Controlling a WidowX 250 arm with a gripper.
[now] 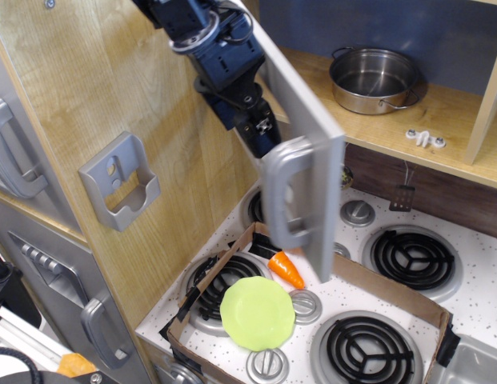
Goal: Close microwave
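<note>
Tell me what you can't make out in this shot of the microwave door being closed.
- End effector: its tip sits in front of the microwave door, but open or shut is unclear.
- Left rear burner: mostly hidden by the door.
- Door window and buttons: the door is seen at a steep angle, so neither shows.
- Arm: cut off by the top edge.

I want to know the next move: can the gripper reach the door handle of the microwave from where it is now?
Probably yes. The gripper sits against the outer face of the microwave door, just above the curved handle, and nothing stands between them.
</note>
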